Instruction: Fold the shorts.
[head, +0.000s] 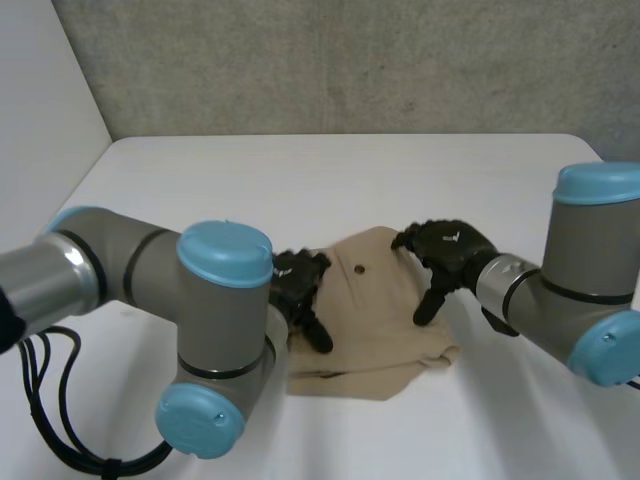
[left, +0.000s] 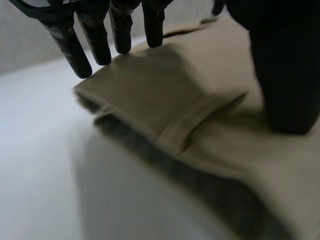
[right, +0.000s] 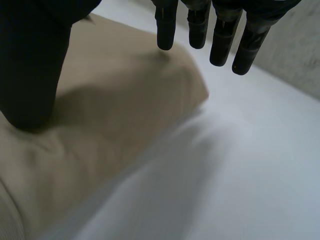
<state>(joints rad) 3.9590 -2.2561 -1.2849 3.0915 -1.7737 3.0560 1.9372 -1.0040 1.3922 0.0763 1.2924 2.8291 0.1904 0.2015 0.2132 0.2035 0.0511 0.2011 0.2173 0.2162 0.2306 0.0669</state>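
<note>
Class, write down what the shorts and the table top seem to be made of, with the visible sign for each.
Shorts: apparently a woven, cotton-like cloth, matte tan. It lies in soft layered folds and has a stitched band.
Table: a hard, smooth white top, perhaps laminate or painted board. It looks flat and even, but the exact material is unclear.

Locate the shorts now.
In the head view, the tan shorts lie on the table, the left hand over their left side and the right hand their right.

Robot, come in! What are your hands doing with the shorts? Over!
Left hand open, thumb over the folded shorts. Right hand open, thumb over their other side. Nothing in the way.
</note>
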